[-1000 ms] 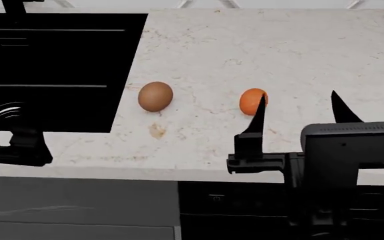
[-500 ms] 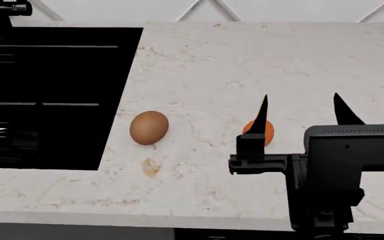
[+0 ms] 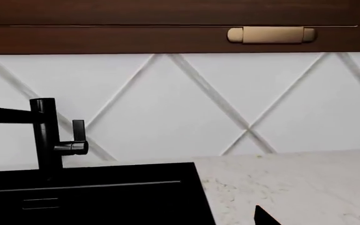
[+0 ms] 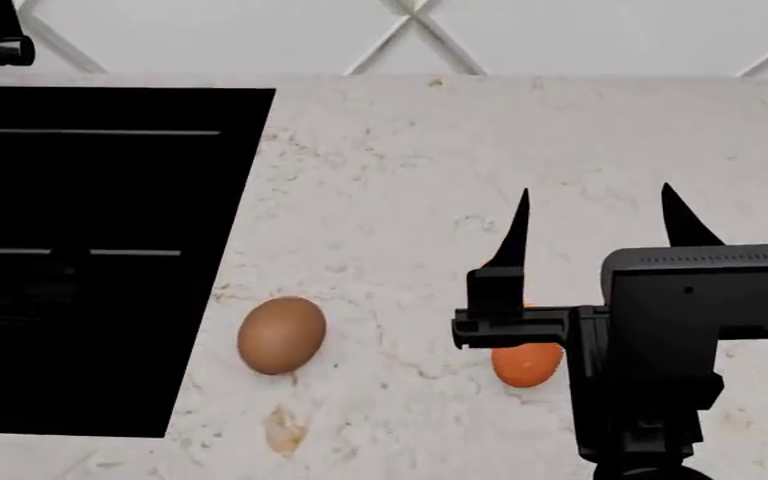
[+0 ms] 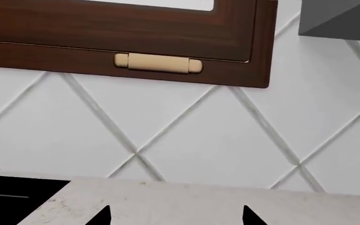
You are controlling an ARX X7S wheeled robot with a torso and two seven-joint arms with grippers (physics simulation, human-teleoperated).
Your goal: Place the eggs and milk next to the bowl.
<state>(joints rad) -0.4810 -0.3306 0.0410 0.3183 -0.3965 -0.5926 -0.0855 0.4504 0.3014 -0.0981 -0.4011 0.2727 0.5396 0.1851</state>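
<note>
While right tool (image 4: 595, 216) gaped empty, orange egg (image 4: 526, 362) sat behind it on counter (image 4: 398, 180); brown egg (image 4: 281, 335) lay left; left tool's state couldn't be told.

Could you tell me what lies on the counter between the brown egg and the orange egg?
Nothing: in the head view, only bare counter separates the brown egg from the orange egg.

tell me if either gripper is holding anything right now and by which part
Nothing is held. The right gripper is open and empty above the counter; the orange egg and brown egg lie free. The left gripper's state cannot be told.
</note>
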